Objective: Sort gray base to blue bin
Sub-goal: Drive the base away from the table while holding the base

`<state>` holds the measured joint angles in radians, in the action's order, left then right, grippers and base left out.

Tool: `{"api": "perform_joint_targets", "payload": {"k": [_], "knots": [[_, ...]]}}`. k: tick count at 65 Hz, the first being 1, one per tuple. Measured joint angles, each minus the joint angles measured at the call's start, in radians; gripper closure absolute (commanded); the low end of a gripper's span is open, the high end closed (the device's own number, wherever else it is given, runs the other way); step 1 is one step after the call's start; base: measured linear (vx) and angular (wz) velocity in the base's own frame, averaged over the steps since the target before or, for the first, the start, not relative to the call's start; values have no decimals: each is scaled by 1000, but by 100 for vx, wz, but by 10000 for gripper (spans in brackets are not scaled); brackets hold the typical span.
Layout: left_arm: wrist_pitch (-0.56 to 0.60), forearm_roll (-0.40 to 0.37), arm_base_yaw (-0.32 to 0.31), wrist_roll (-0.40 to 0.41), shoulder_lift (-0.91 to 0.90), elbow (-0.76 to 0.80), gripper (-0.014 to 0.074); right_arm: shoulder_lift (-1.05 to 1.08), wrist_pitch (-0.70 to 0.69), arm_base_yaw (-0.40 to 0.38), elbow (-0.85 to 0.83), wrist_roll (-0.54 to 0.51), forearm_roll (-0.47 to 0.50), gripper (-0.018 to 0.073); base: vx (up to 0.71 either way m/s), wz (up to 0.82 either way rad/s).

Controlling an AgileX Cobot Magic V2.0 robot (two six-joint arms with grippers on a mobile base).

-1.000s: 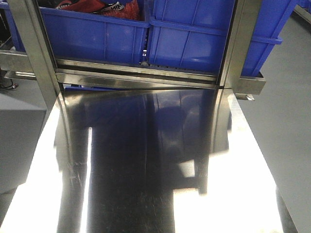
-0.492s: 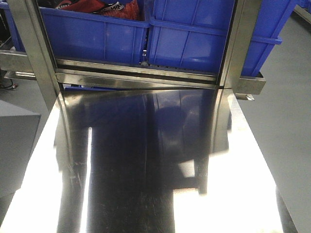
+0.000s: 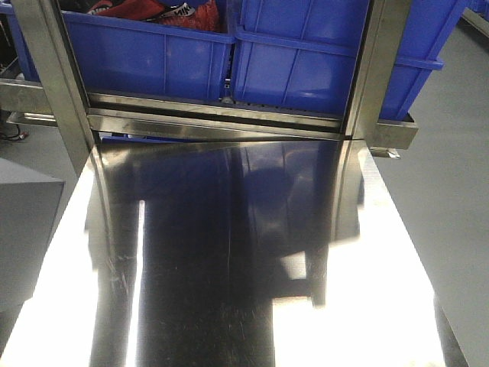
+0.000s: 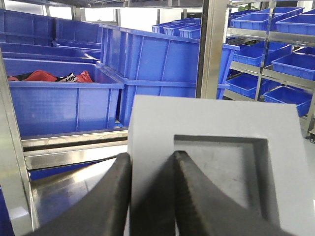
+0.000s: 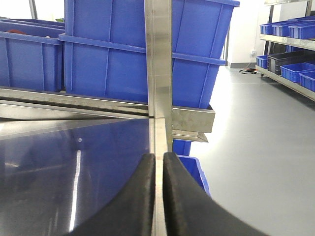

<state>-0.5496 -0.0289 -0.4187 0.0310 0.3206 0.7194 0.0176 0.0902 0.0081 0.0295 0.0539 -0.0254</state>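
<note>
Shiny steel worktop point(image 3: 229, 267), blue bin point(image 3: 306, 53) on far rack point(image 3: 229, 115), left fingers point(image 4: 110, 196) clamped on wall of gray base point(image 4: 221, 118), right fingers point(image 5: 145, 191) pinched together above right worktop edge.

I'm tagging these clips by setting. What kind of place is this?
Most likely a warehouse or factory storeroom. Many identical blue bins sit in rows on steel racking, with a stainless steel worktable in front and a bare gray floor running past more shelves.

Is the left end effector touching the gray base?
Touching. In the left wrist view, the left end effector clamps a wall of the gray base from both sides.
</note>
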Motion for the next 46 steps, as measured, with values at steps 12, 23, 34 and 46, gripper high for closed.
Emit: {"api": "perform_joint_targets", "payload": {"k": [12,23,34,46], "knots": [[0,0,0,1,0,0,446,0,0,0,0,0,0,564,0,0],[1,0,0,1,0,0,446,0,0,0,0,0,0,564,0,0],[1,0,0,1,0,0,446,0,0,0,0,0,0,564,0,0],[2,0,0,1,0,-1,446,0,-1,0,0,0,0,564,-2,-5]]}}
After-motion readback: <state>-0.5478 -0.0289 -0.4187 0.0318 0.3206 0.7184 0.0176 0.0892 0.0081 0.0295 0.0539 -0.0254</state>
